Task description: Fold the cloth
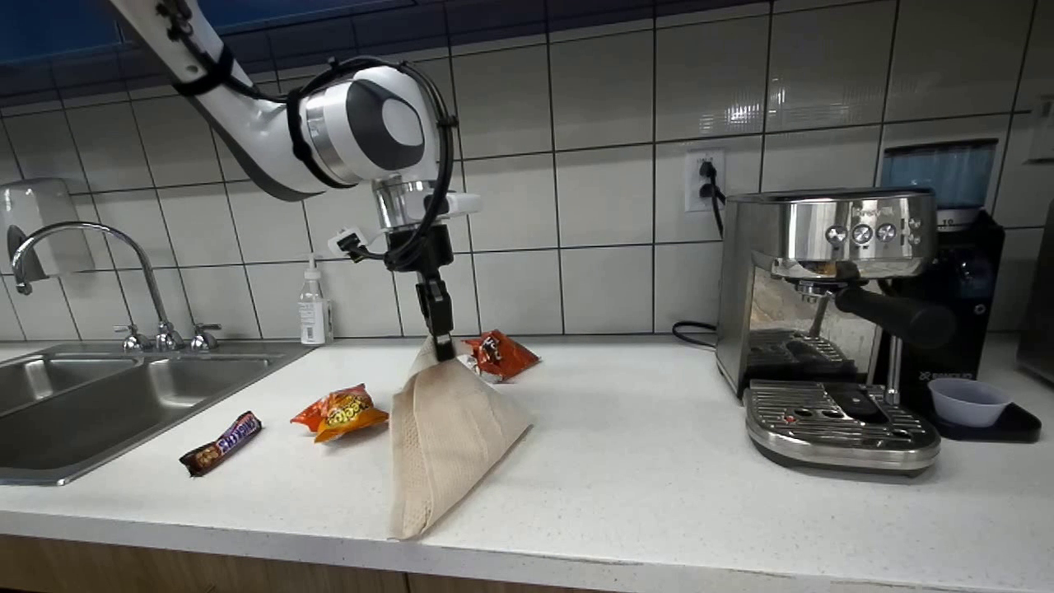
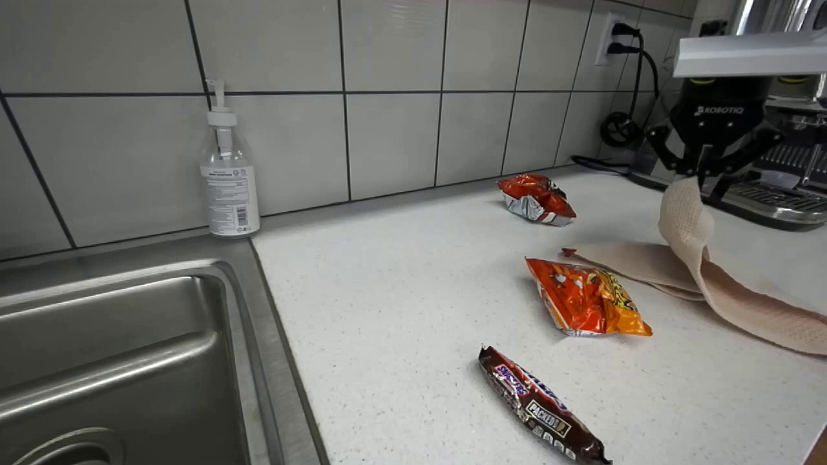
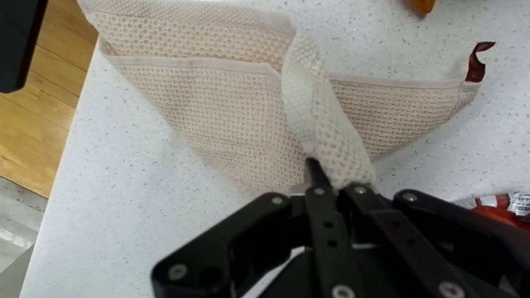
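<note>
Sink [image 1: 148, 403] and tap [image 1: 149, 272] take the left end of the counter [image 1: 626, 461] in an exterior view. Just right of them a bar [image 1: 221, 445] lies slantwise, with a bottle [image 1: 314, 309] upright farther back. An orange bag [image 1: 342, 412] follows, close to the cloth [image 1: 457, 436] yet apart from it where the wrist view shows both.

The cloth comes next, partly flat on the counter and partly drawn up into the tool [image 1: 445, 350], which is clamped on a bit of it above the counter. From that pinch a strip curls down to the layers lying below; in the wrist view one end reaches the counter's front edge, and whether it hangs over I cannot tell. A red tab [image 3: 476, 71] sits at its right-hand corner there.

The step in hand looks to be the fold itself: one part lifted, not yet laid over the rest. The next move should carry the held part across the lying part, low and a little taut, lay it down without dragging the lower layer, and only then let go. Which way the fold is meant to run is not clear.

Farther right, a red bag [image 1: 502, 356] lies behind the cloth, near enough that a sweep toward the back might nudge it. Last come the coffee machine [image 1: 803, 231], grinder [image 1: 976, 272] and cup [image 1: 970, 401], well apart from the cloth.
</note>
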